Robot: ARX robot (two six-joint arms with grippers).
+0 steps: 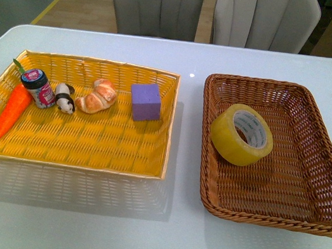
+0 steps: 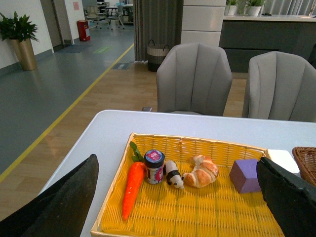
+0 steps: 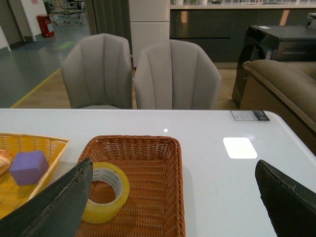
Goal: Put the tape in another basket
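Observation:
The yellowish tape roll with a white printed core leans on edge inside the dark brown wicker basket on the right of the table. It also shows in the right wrist view, in the basket. My right gripper is open, held back above the table. My left gripper is open, held back high and short of the yellow woven tray. Neither arm shows in the front view.
The yellow tray on the left holds a toy carrot, a small jar, a panda figure, a croissant and a purple cube. Grey chairs stand behind the white table.

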